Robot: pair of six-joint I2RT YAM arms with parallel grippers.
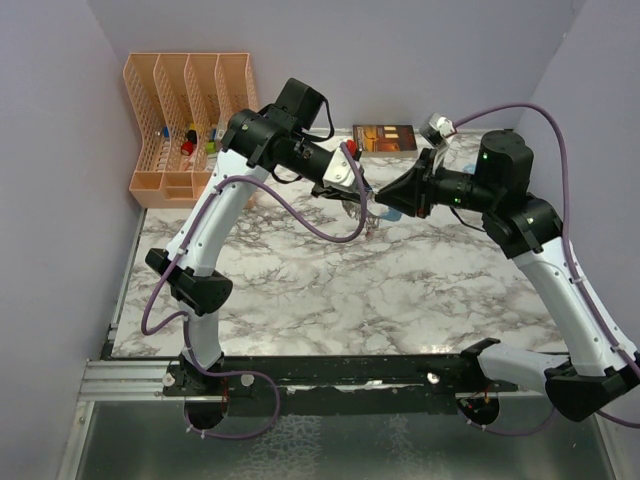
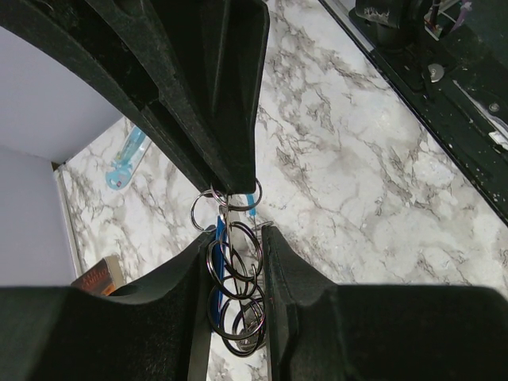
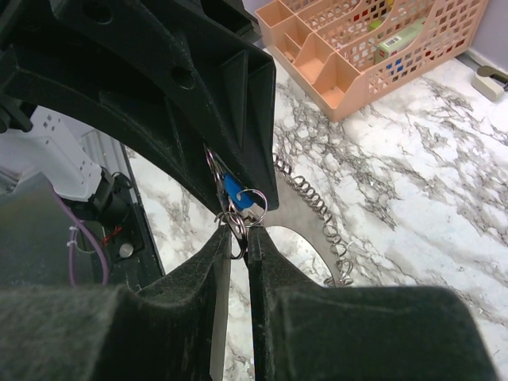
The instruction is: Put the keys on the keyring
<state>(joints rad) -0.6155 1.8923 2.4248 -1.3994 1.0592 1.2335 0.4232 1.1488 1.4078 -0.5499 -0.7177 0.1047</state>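
Over marble table (image 2: 357, 198), keyring (image 2: 234, 274) between fingers of the left pincer (image 2: 238, 238)

keyring (image 2: 234, 266) shiny metal; table (image 2: 357, 182) glossy marble-look; organizer (image 3: 373, 71) matt plastic

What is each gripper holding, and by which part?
The left gripper clamps the keyring by its bunched metal rings. The right gripper holds nothing yet; it is closing on a small ring beside a blue tag. Whose ring that is cannot be told.

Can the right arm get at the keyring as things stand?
Probably yes: the keyring hangs off the table between the left gripper's fingers, and the right gripper is closing in at its upper rings, nothing between them.
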